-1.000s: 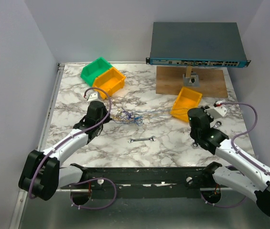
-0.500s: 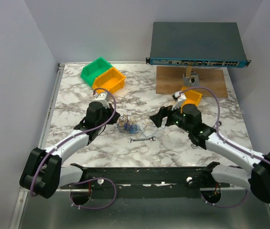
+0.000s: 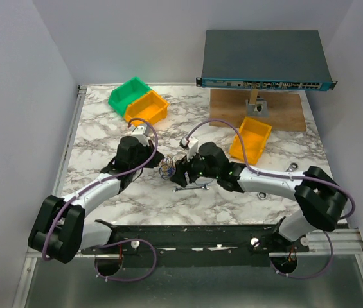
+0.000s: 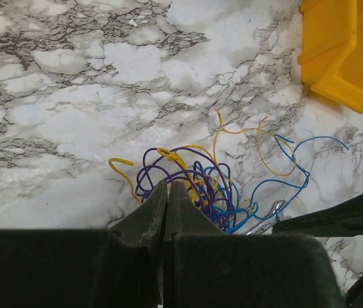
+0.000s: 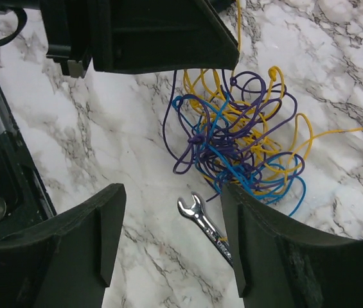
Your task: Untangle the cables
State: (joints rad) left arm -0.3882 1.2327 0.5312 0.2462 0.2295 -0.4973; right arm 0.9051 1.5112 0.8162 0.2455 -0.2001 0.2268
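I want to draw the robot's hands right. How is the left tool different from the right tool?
The left tool is shut, fingers pressed together; the right tool is open, fingers wide apart. The left tool's tips sit at the edge of the cables; the right tool frames the wrench beside them. Both are dark and face the same tangle.

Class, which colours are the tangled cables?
Purple, yellow and blue cables; clearest in the right wrist view.
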